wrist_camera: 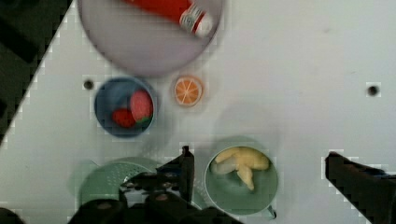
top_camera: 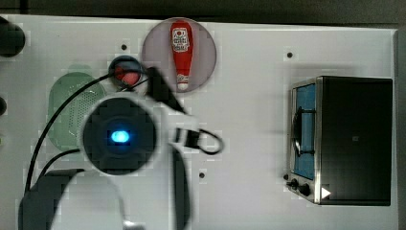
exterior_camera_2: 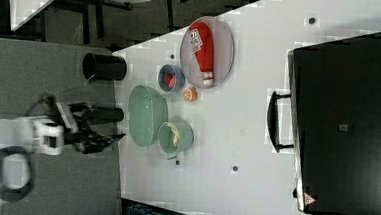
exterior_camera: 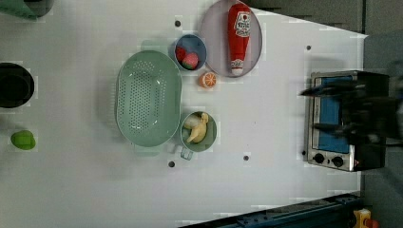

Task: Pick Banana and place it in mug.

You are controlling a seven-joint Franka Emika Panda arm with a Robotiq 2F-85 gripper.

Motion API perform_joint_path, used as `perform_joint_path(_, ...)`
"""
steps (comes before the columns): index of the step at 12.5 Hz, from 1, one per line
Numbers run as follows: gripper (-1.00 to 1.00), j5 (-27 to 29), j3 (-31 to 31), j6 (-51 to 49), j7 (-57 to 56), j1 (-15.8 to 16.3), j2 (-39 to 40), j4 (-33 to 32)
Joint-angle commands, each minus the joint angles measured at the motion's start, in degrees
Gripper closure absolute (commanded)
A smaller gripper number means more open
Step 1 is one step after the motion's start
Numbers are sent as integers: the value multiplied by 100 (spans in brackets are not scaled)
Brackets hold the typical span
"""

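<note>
The yellow banana lies inside the pale green mug, beside a whitish piece. This mug stands right against the green colander. In the wrist view my gripper hangs open well above the mug, one dark finger on each side of it, with nothing held. The banana shows between the fingers, down in the mug. In the top view my arm covers the mug. The right view has the banana in the mug.
A blue bowl holds strawberries, with an orange slice beside it. A ketchup bottle lies on a grey plate. A toaster oven stands at the top view's right. A black cup and a green fruit sit apart.
</note>
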Motion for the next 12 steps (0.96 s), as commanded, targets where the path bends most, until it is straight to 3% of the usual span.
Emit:
perform_joint_path(1, -100, -265, -701, -1234, -1027, -229, 127, 837)
perform_joint_path(4, -100, -659, -1035, -1866, -1069, -233, 146, 1520)
perform_joint_path(6, -100, -953, -1076, -2050, -1221, -232, 136, 1558)
perform_joint_path(12, -100, -910, -1068, -2045, -1235, -225, 142, 1548)
